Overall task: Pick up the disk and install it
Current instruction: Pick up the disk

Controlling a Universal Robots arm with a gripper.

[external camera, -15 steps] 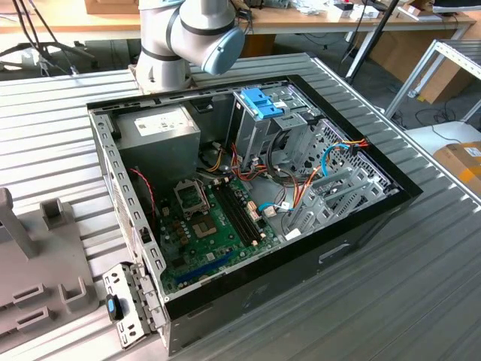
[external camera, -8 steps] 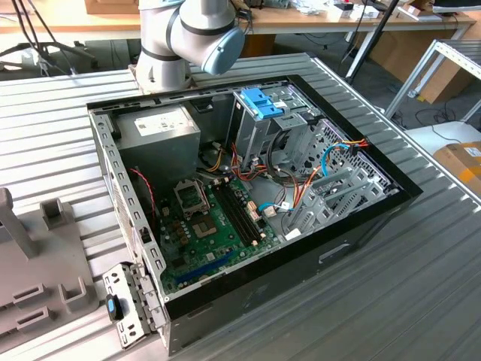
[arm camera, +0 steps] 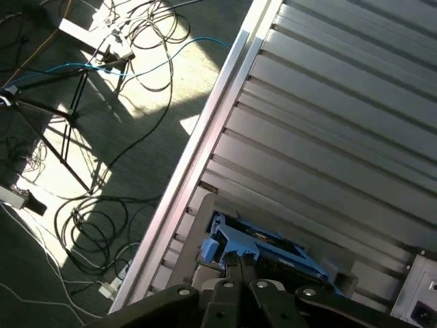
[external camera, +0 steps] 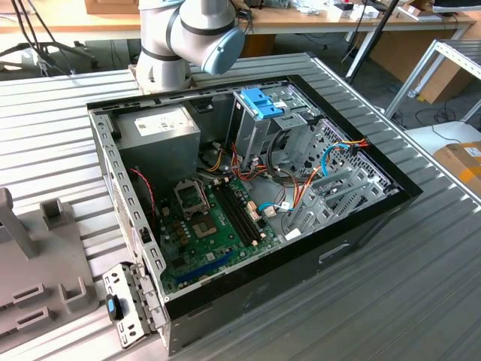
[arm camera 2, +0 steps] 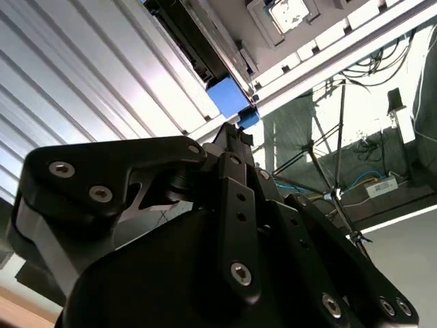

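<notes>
Disk (arm camera: 270, 247) at the table (arm camera: 328, 123) edge; claw closed and empty.
Exterior view: open computer case (external camera: 248, 195) stands on the ribbed metal table. First wrist view: disk, dark within a light-blue bracket, gripper (arm camera: 239, 261) close by; cables (arm camera: 102, 212) on the floor off the table. Second wrist view: blue bracket corner beside the table's edge.

Soft, even room light fills the exterior view: the ribbed table (external camera: 60, 113) reads pale grey, and the inside of the case (external camera: 353, 241) lies in mild shade. In the first wrist view hard sunlight strikes the floor (arm camera: 147, 109) and throws crisp shadows of the cables (arm camera: 102, 220). In the second wrist view the table glares white, and the gripper (arm camera 2: 237, 133) is a dark, unlit mass.
</notes>
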